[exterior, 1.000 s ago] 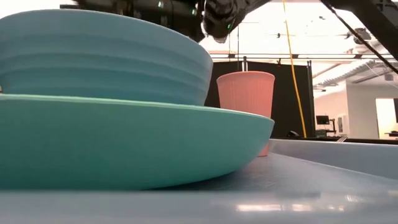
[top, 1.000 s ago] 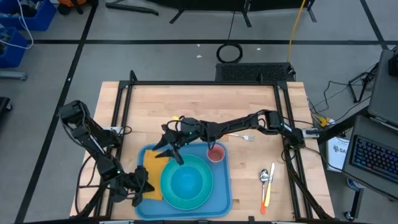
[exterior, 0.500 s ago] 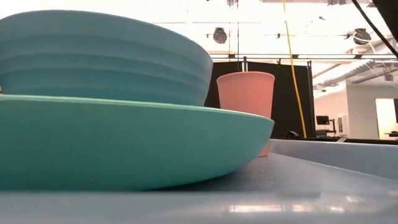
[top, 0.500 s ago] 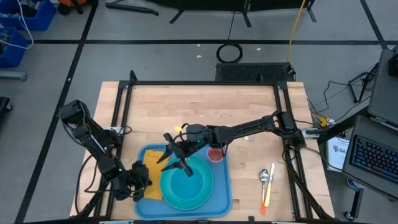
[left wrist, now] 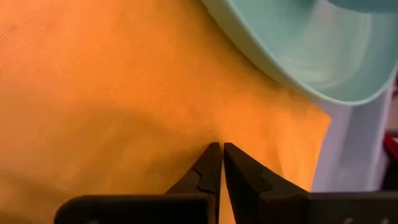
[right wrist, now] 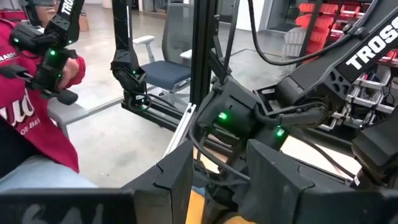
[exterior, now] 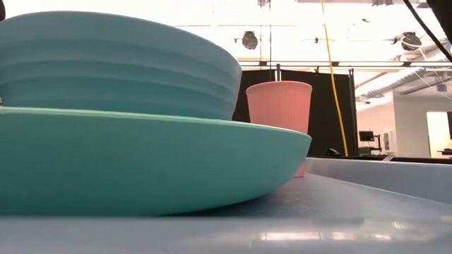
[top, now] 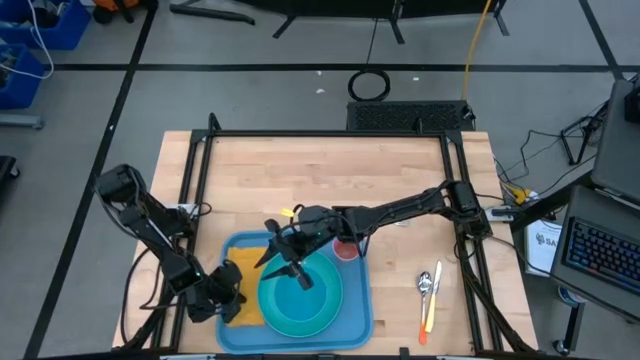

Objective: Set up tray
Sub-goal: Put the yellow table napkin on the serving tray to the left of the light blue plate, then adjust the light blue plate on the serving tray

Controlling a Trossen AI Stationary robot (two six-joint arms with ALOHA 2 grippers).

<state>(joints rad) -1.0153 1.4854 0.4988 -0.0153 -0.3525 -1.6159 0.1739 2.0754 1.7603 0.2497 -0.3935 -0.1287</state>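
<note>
A blue tray [top: 355, 312] carries a teal plate [top: 325, 320] with a bluer bowl [top: 300, 295] on it, a plain yellow-orange napkin [left wrist: 112, 93] at the lower left, and a ribbed pink cup [exterior: 279, 106]. At the lower right, on pale wood, lie a silver spoon [top: 425, 283] and an orange-handled utensil [top: 433, 305].

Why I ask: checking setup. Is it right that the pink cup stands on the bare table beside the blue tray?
Not quite. The pink cup stands on the blue tray itself, at its far right corner beside the teal plate, as the high view shows.
</note>
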